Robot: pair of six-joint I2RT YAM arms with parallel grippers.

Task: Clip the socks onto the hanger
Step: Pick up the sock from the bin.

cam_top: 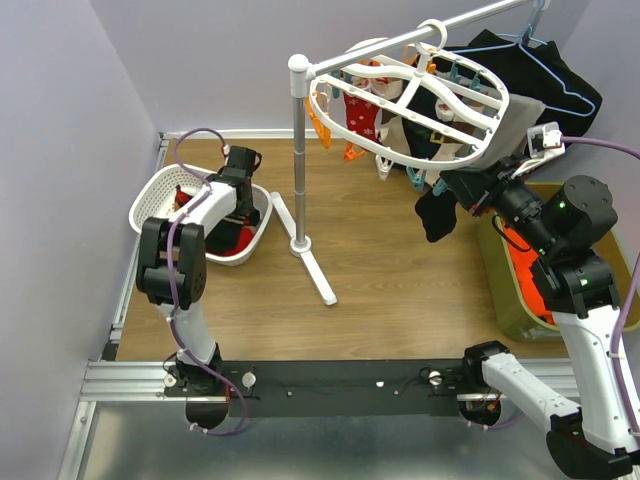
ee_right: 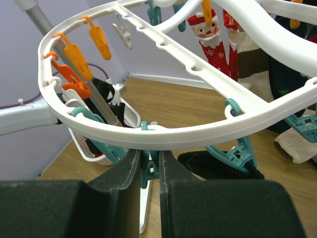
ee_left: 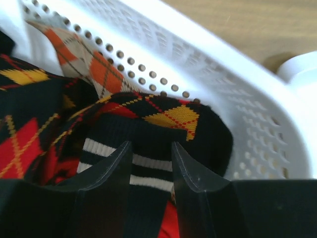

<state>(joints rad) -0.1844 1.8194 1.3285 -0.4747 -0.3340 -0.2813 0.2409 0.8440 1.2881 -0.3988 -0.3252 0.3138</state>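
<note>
The left gripper [ee_left: 151,154] is reaching down into the white lattice basket [cam_top: 152,200] that is sitting at the far left of the wooden tabletop [cam_top: 390,270]. Its fingers [ee_left: 118,166] are standing spread apart, straddling the cuff of a black sock with white stripes [ee_left: 151,168]; whether the pads are actually pressing on the fabric I cannot tell. That striped sock is lying in a heap of other socks: a black one with red and yellow diamonds [ee_left: 171,115] is resting just behind it, and an orange and grey diamond sock [ee_left: 81,57] is leaning against the basket wall farther back. Over on the right, the hanger [ee_right: 188,134] is hanging from the rail of a white stand [cam_top: 298,150], tilting so that its near rim is dipping toward the right arm. The right gripper [ee_right: 148,154] is sitting directly under that rim with its fingers drawn nearly together, pinching a teal clip [ee_right: 144,173] that is dangling from the frame. A plain black sock [cam_top: 435,215] is hanging down just beside this gripper, beneath the hanger's near edge; whether the clip is gripping it I cannot tell. Farther around the frame, a red Santa sock [ee_right: 210,34] and a brown and white striped sock [ee_right: 252,64] are already hanging from clips, while several orange clips [ee_right: 74,54] are dangling along the left side of the rim.
</note>
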